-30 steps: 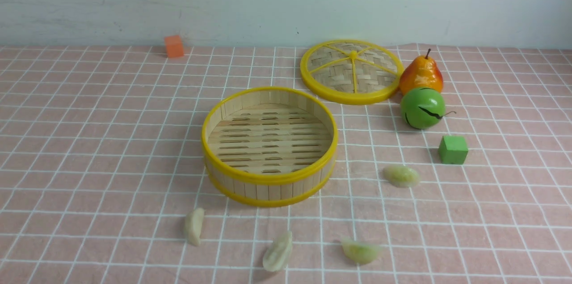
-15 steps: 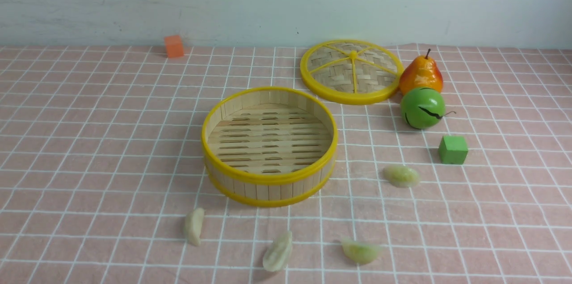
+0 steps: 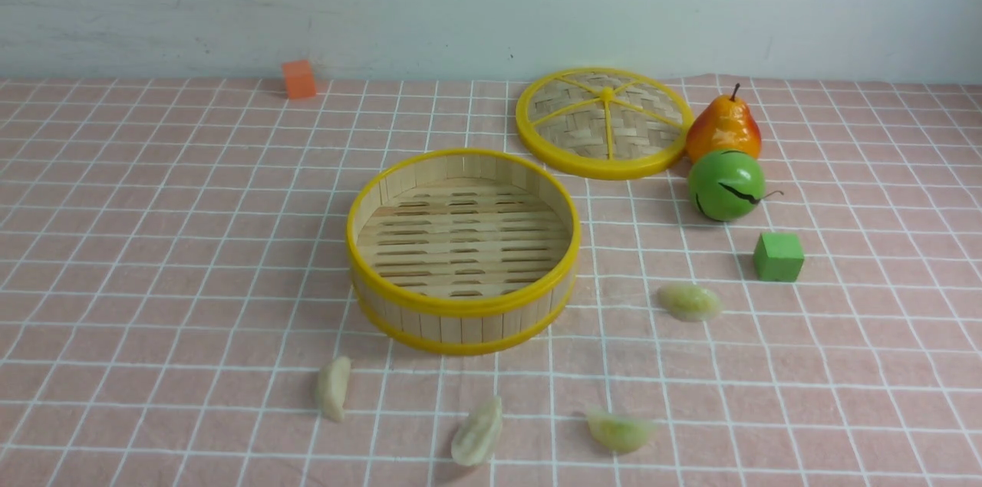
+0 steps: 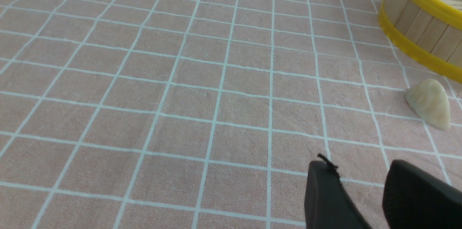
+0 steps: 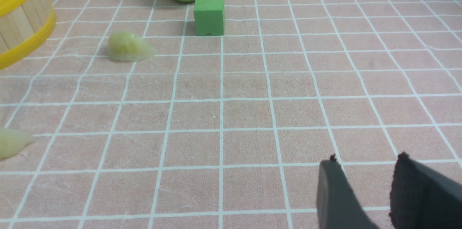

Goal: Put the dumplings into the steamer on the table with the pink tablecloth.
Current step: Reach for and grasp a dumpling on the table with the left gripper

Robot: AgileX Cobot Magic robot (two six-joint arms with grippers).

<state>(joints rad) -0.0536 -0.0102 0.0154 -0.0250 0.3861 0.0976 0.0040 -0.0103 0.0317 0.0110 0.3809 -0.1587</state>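
The steamer (image 3: 460,308), round with yellow rims and a slatted floor, stands empty mid-table on the pink tablecloth (image 3: 153,241). Several dumplings lie on the cloth around its near side: two cream ones (image 3: 332,387) (image 3: 477,432) and two pale green ones (image 3: 620,429) (image 3: 690,301). Neither gripper shows in the front view. My left gripper (image 4: 361,171) is open and empty over bare cloth, short of a cream dumpling (image 4: 429,102) beside the steamer wall (image 4: 418,23). My right gripper (image 5: 364,164) is open and empty, well short of a green dumpling (image 5: 128,47). Another green dumpling (image 5: 11,142) lies at the frame edge.
A flat woven lid (image 3: 604,123) with yellow spokes lies behind the steamer on the right. Beside it stand a pear (image 3: 723,126), a green ball (image 3: 726,185) and a green cube (image 3: 778,257). An orange cube (image 3: 298,79) sits by the back wall.
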